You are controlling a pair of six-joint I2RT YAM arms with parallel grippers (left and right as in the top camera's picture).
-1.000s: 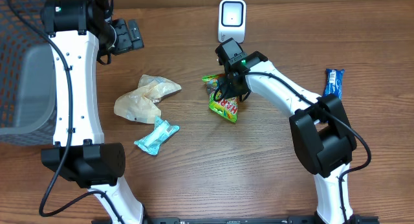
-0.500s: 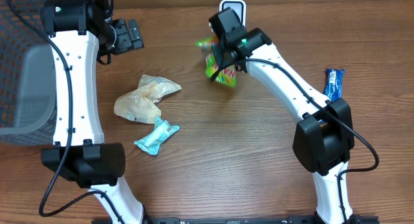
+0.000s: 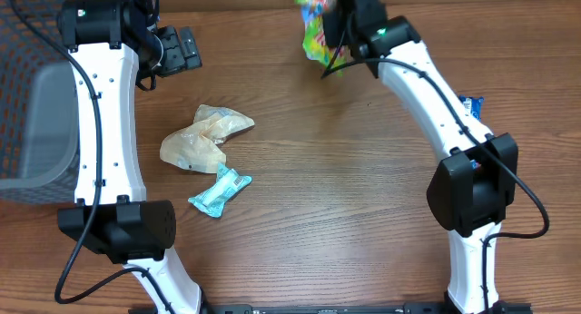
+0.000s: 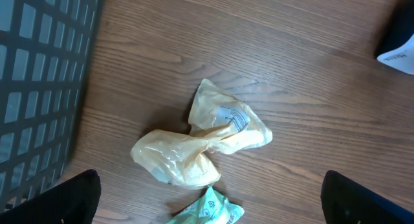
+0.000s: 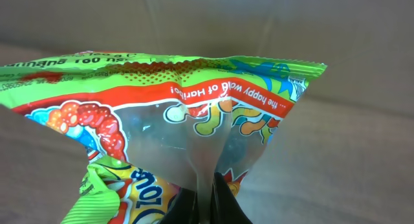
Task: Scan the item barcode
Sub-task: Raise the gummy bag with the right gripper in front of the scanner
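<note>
The item is a green and orange candy bag (image 3: 316, 28) hanging in the air at the far edge of the table. My right gripper (image 3: 339, 25) is shut on a clear fold of it. In the right wrist view the bag (image 5: 194, 114) fills the frame above my right gripper (image 5: 206, 201), its film pinched between the black fingertips (image 5: 226, 208). No barcode shows on the bag in any view. My left gripper (image 3: 186, 49) hangs open at the far left, empty. In its own view my left gripper (image 4: 217, 201) is high above the table.
A crumpled yellowish bag (image 3: 204, 137) (image 4: 207, 140) and a teal packet (image 3: 219, 191) (image 4: 207, 211) lie left of centre. A blue packet (image 3: 467, 105) peeks out beside the right arm. A dark mesh basket (image 3: 27, 96) (image 4: 39, 75) stands at the left edge.
My right gripper has lifted the candy bag off the table and carried it up toward the far edge, where it now covers the white scanner. The left arm has not moved.
</note>
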